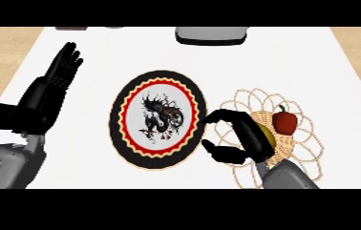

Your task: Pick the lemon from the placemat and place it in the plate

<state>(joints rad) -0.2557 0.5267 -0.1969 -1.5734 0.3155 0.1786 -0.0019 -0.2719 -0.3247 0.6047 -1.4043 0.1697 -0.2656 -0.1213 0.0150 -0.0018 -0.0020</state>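
My right hand [243, 137] sits over the woven placemat [304, 110], fingers [224, 114] curled but empty; only a yellow sliver of the lemon shows behind my palm. A red pepper [285, 122] stands just beside it on the placemat. The plate [156, 119], black-rimmed with a dragon figure, lies on the white tabletop [211, 62] immediately left of the placemat. My left hand [58, 78] rests at the left edge, fingers straight.

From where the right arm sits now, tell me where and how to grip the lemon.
The lemon shows only as a yellow sliver beside the right robot hand, lying on the woven placemat. Grip across its rounded middle from above. Approach from the right side, with the hand opening toward the plate, keeping clear of the red pepper.
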